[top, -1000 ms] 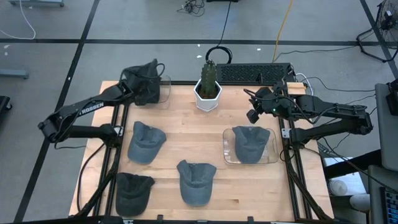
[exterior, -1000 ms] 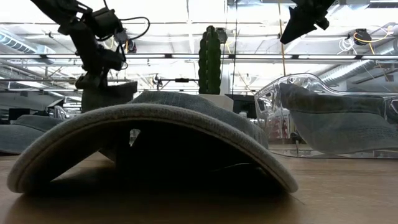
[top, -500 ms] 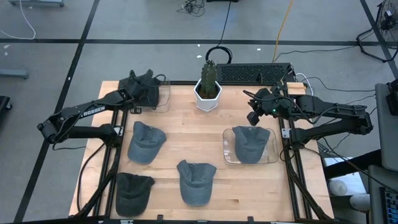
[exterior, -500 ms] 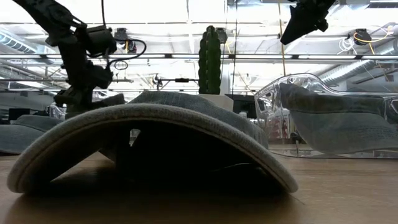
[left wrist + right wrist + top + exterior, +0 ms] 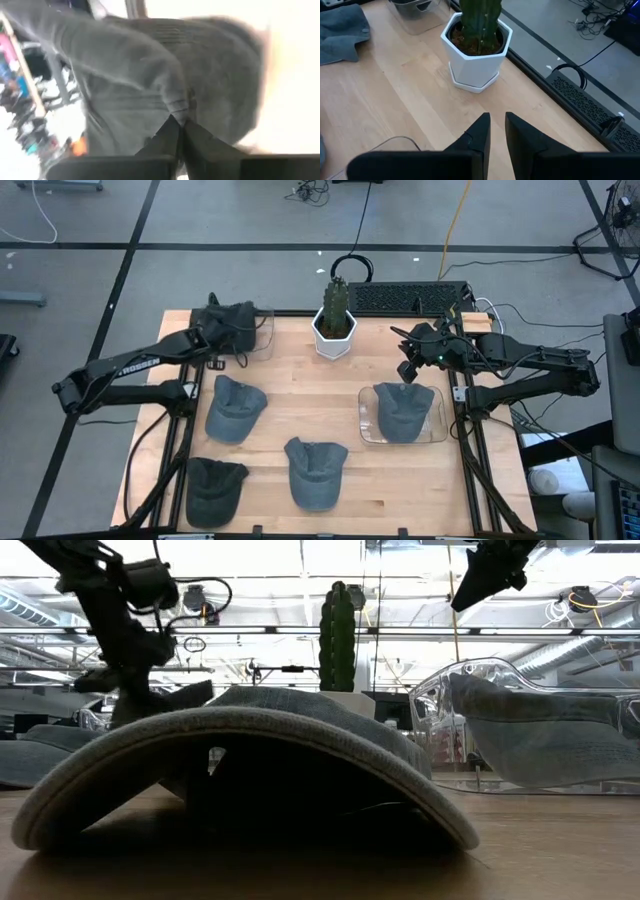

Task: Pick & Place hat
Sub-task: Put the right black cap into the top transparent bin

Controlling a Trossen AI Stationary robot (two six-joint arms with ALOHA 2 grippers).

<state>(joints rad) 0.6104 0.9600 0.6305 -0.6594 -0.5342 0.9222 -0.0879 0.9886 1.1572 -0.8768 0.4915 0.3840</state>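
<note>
Grey hat (image 5: pixel 237 323) pinched in left gripper (image 5: pixel 222 330), over table's back-left corner.

Table (image 5: pixel 300 395) is showing pale, smooth matt wood. Hats (image 5: pixel 235 408) are showing soft matt grey cloth. Tray (image 5: pixel 370 420) is appearing clear glossy plastic. Pot (image 5: pixel 479 55) is showing smooth white finish.

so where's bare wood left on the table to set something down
Open wood lies mid-table, between the cactus pot, the clear tray holding a hat, and the left-side hats. The front right corner is bare too. The left side and front edge are crowded with hats.
</note>
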